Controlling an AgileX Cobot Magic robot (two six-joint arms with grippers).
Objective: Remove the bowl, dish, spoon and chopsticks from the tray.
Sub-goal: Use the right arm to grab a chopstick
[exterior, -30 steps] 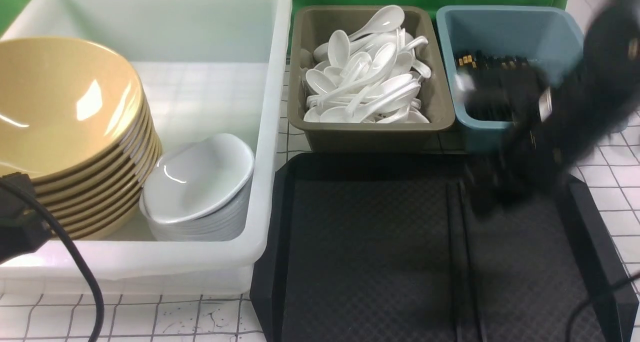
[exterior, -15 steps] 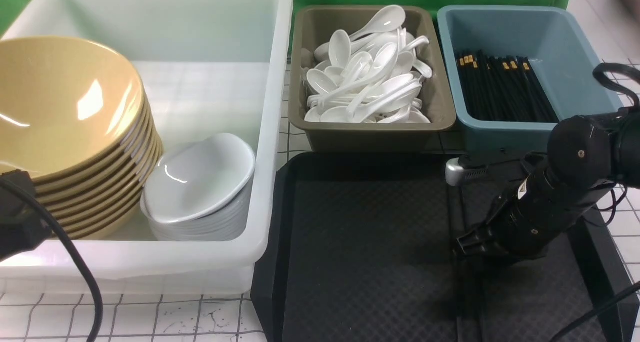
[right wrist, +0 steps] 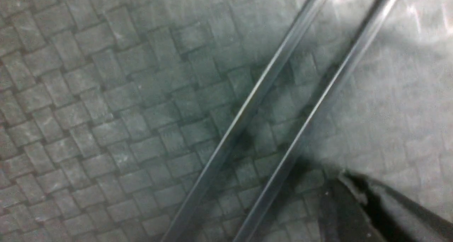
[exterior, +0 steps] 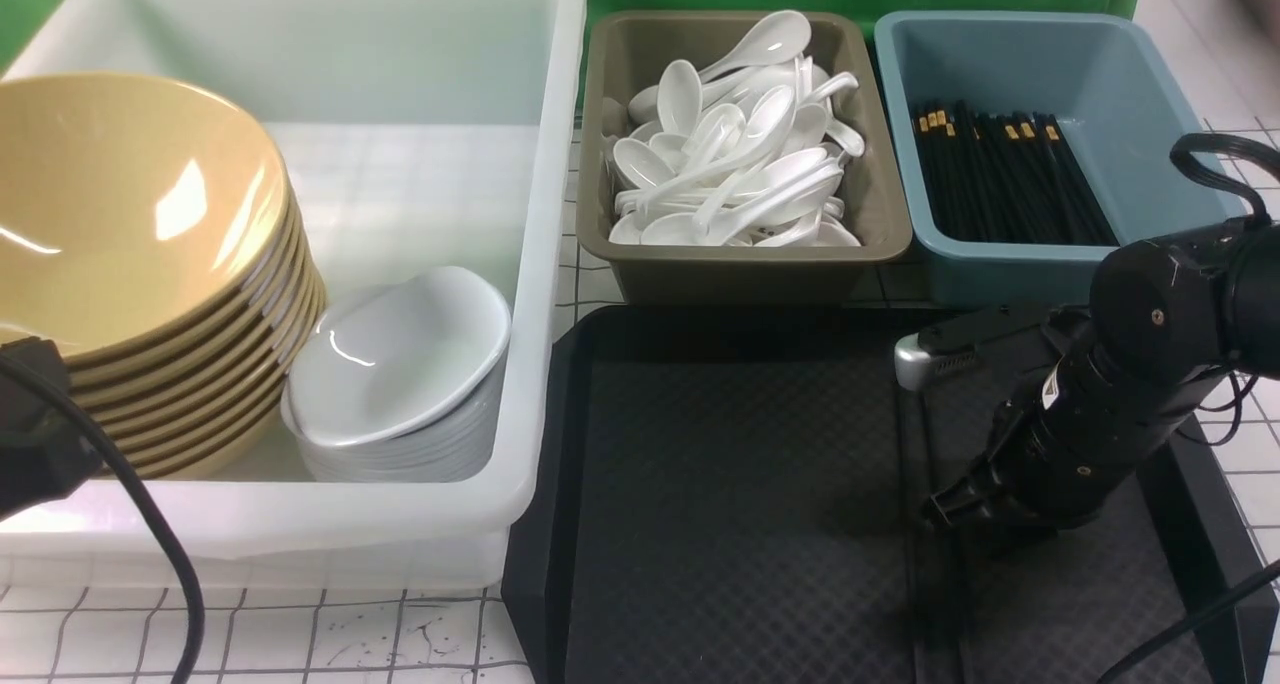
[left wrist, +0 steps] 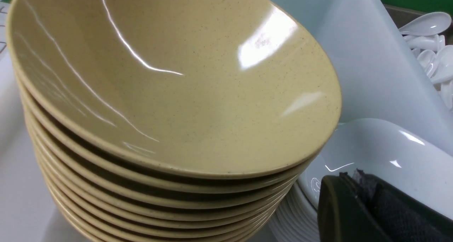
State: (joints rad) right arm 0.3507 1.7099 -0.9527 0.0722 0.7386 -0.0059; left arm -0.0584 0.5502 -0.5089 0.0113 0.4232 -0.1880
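Note:
The black tray point(exterior: 720, 484) bears only two thin black chopsticks point(exterior: 912, 604), lying side by side along its right half. They run close beside my fingertip in the right wrist view point(right wrist: 247, 111). My right gripper point(exterior: 950, 512) is low over the tray at the chopsticks point(right wrist: 354, 187); its opening is unclear. Mustard-yellow bowls point(exterior: 120, 204) are stacked in the white tub, with white dishes point(exterior: 400, 354) beside them. My left gripper point(left wrist: 354, 178) is shut and empty next to the bowl stack point(left wrist: 177, 75) and dishes point(left wrist: 382, 146).
The big white tub point(exterior: 540, 264) stands left of the tray. An olive tub point(exterior: 740, 264) full of white spoons point(exterior: 730, 164) and a blue tub point(exterior: 1150, 104) of black chopsticks stand behind the tray. The left arm's cable point(exterior: 150, 524) hangs at front left.
My right arm swung down from the blue tub to the tray, then shifted slightly right and lower over the chopsticks. The left arm has not moved.

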